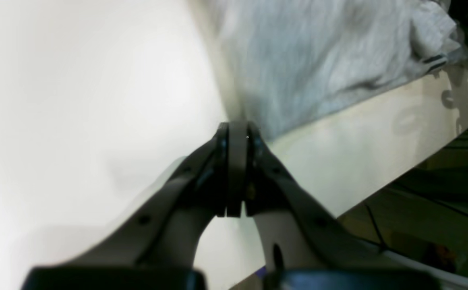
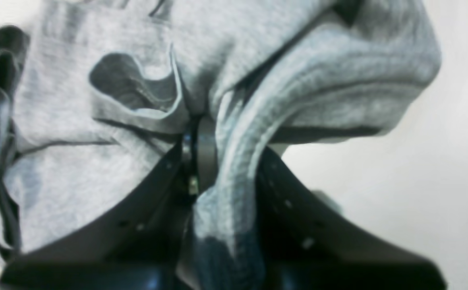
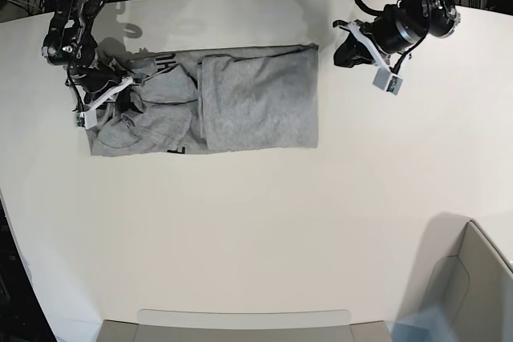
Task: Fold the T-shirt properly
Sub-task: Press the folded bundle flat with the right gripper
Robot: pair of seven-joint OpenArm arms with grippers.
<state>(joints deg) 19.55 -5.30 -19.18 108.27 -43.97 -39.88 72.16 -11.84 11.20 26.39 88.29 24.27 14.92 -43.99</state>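
A heather-grey short-sleeved cotton T-shirt (image 3: 240,102) lies partly folded on the white tabletop (image 3: 264,230), its plain side up over most of its width, with bits of black lettering showing at its bunched end. At that bunched end the right gripper (image 2: 201,141) has its jaws closed on a thick fold of the shirt's fabric — cloth spills out between and below them. The left gripper (image 1: 238,133) sits at the shirt's opposite end, just off the smooth edge, its jaws pressed together with nothing between them — the grey cloth lies just beyond their tips.
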